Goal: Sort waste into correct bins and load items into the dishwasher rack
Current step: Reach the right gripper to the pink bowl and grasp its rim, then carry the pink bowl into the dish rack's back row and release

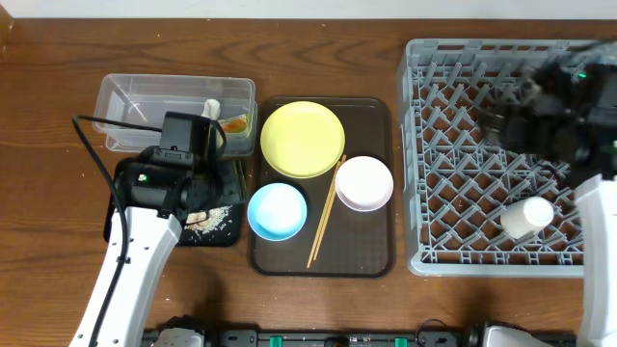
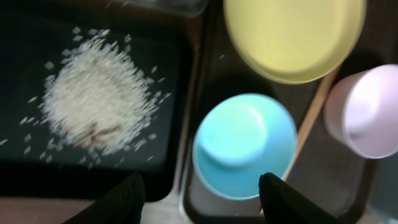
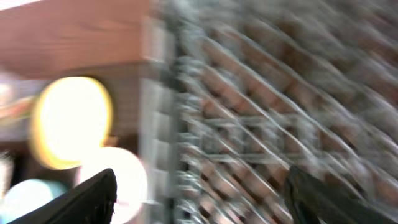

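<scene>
Because the blue bowl (image 2: 244,144) looks next for the rack (image 1: 453,116), I hold my left end effector (image 2: 202,190) part open left of it, over the rice (image 2: 99,102) tray; the right end effector (image 3: 199,193) hangs wide over the rack, empty.

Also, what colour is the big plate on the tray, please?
The plate is yellow, clearest in the overhead view.

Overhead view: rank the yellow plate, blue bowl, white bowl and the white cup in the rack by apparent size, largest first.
1. yellow plate: clearly the largest.
2. white bowl and blue bowl: they look about equal across, so I won't rank them.
3. white cup, lying in the rack: the smallest.
</scene>
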{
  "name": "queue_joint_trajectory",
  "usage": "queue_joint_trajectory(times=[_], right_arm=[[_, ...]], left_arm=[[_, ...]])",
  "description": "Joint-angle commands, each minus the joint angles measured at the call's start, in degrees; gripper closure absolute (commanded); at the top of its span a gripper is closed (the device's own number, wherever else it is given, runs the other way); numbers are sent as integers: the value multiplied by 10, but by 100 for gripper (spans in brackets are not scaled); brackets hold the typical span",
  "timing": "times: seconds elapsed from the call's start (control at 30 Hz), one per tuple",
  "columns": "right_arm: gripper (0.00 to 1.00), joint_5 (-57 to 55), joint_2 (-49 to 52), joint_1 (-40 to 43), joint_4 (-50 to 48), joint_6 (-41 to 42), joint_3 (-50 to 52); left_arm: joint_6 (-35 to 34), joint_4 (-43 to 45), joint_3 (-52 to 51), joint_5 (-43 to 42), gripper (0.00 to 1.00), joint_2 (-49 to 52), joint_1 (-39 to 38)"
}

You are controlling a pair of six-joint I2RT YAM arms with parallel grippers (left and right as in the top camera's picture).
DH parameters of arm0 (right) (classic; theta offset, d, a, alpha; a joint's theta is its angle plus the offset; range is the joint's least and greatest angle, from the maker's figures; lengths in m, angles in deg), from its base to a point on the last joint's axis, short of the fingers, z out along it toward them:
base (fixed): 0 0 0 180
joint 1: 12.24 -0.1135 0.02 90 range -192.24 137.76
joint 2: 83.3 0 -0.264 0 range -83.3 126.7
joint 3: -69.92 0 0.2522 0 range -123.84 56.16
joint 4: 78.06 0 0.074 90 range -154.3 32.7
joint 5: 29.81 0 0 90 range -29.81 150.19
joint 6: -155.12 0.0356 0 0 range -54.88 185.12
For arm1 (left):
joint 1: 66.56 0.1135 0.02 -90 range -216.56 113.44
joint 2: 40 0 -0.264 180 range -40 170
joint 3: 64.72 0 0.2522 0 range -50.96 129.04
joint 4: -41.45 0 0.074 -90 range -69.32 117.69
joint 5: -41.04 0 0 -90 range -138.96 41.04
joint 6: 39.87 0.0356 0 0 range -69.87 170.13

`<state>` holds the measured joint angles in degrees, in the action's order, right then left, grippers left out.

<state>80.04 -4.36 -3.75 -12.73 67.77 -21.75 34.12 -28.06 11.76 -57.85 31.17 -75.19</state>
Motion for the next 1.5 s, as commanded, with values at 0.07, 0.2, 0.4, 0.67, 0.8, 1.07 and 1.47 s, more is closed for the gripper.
queue_joint_trajectory(times=[0.07, 0.2, 0.4, 0.67, 0.8, 1.07, 1.47], right_arm=[[15, 24, 17, -123, -14, -15, -3], [17, -16, 48, -203, -14, -25, -3], [19, -88, 121, -291, -16, -32, -3], [25, -187, 238, -333, -33, -34, -3], [30, -190, 284, -333, -43, -34, -3], [60, -191, 336, -333, -51, -34, -3], [99, -254, 294, -331, -49, -27, -16]], left_arm=[[7, -19, 0, 36, 38, 11, 3], [7, -19, -4, 36, 38, 15, 3], [7, -19, -5, 36, 38, 15, 3], [7, -19, -5, 36, 37, 15, 3], [7, -19, -5, 36, 37, 15, 3], [7, -19, -5, 36, 37, 15, 3], [7, -19, -5, 35, 37, 15, 2]])
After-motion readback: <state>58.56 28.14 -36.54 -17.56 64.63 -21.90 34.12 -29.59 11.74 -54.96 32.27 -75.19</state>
